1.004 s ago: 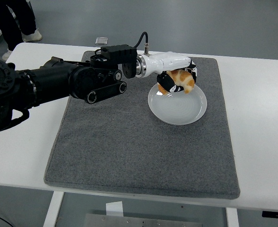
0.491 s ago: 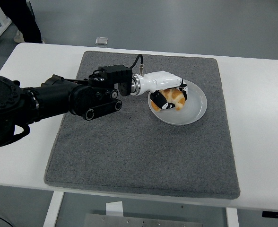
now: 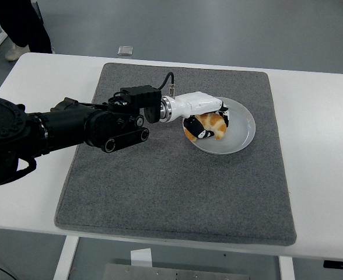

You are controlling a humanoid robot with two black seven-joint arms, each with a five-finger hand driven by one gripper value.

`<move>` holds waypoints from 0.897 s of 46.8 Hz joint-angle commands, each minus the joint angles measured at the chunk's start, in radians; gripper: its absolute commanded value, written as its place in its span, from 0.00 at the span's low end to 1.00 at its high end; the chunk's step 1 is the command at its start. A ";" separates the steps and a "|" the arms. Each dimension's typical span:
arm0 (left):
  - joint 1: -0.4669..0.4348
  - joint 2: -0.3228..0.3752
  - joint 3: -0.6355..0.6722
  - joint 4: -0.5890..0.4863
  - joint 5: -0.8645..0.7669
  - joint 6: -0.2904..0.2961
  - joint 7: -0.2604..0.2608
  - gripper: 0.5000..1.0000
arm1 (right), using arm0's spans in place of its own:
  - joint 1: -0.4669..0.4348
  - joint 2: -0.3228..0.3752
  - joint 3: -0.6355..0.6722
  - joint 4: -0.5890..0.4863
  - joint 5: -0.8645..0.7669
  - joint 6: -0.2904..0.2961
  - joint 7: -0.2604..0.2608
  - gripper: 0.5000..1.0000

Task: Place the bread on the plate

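Left hand [image 3: 203,116], white-shelled, right of frame centre: fingers clamped around croissant [image 3: 209,125]. Croissant: low over the left part of white plate [image 3: 241,131]; contact unclear. Plate: upper right of grey mat [image 3: 171,192], white table [image 3: 323,157].

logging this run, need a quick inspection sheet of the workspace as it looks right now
surface: white table with a grey mat covering its middle
job's things: bread low over the left part of the white plate, which sits on the mat's far right part; whether the bread touches the plate cannot be told
clutter: nothing seen on the table
grippers: left hand curled around the bread; right hand not in view
cables: a black cable loops up from the left wrist
surroundings: grey floor, a small flat square object on it beyond the table, a person's legs at top left
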 commanded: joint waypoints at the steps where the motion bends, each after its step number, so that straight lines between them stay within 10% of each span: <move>1: 0.000 0.000 0.000 0.001 0.000 0.000 0.000 0.00 | 0.000 0.000 0.000 0.000 0.000 0.000 0.000 0.90; 29: 0.006 0.000 0.000 0.023 0.000 0.031 0.002 0.00 | 0.000 0.000 0.000 0.000 0.000 0.000 0.000 0.90; 42: 0.012 0.000 0.000 0.023 -0.001 0.031 0.002 0.46 | 0.000 0.000 0.000 0.000 0.000 0.000 0.000 0.90</move>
